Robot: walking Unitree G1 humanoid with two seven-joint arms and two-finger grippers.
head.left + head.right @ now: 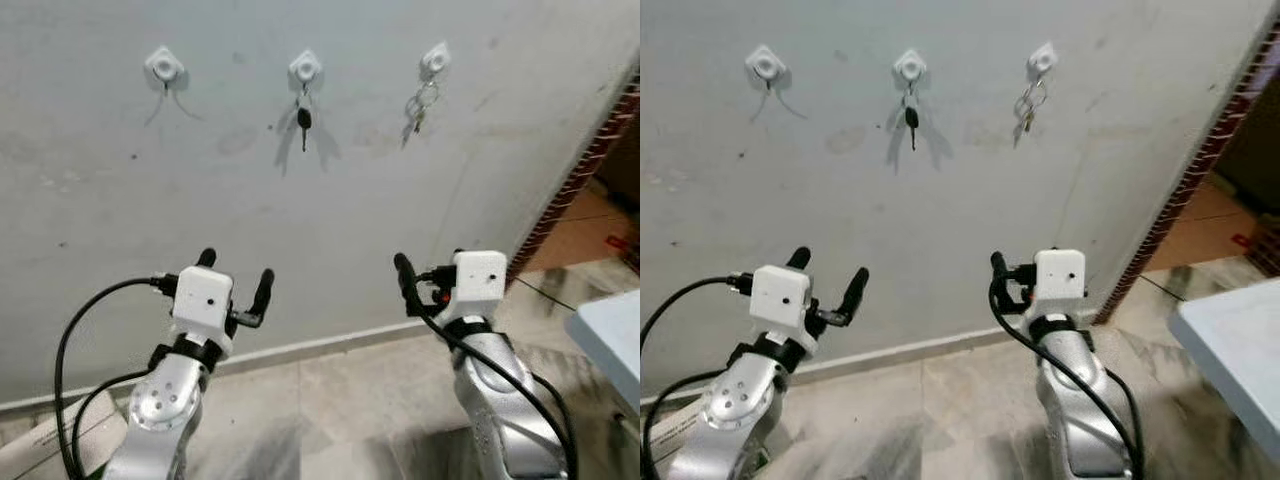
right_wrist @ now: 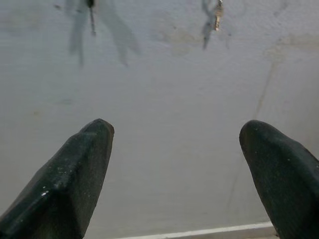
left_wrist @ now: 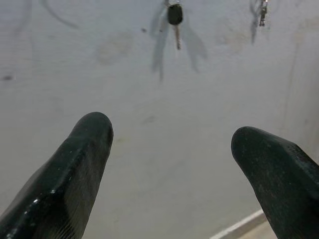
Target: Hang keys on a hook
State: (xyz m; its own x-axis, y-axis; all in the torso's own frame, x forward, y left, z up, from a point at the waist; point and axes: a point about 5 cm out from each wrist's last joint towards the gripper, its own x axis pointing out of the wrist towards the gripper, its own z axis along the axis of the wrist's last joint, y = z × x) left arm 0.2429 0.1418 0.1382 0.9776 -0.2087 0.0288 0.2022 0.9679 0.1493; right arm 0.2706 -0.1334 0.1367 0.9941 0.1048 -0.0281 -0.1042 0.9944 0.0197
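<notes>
A: Starting on the left, what was up on the wall (image 1: 330, 230)?
B: Three white hooks in a row. The left hook (image 1: 163, 66) hung bare, high above the left gripper (image 1: 236, 281), whose jaws were spread wide and held nothing.
A: And the middle?
B: The middle hook (image 1: 305, 69) carried a black-headed key (image 1: 304, 122), up above the gap between the two grippers.
A: Over to the right?
B: The right hook (image 1: 434, 61) held a bunch of keys on a ring (image 1: 419, 106), well above the right gripper (image 2: 174, 149). Its jaws stood wide apart too, empty, pointing at the wall. A pale tabletop (image 1: 612, 340) sat off to its right.
</notes>
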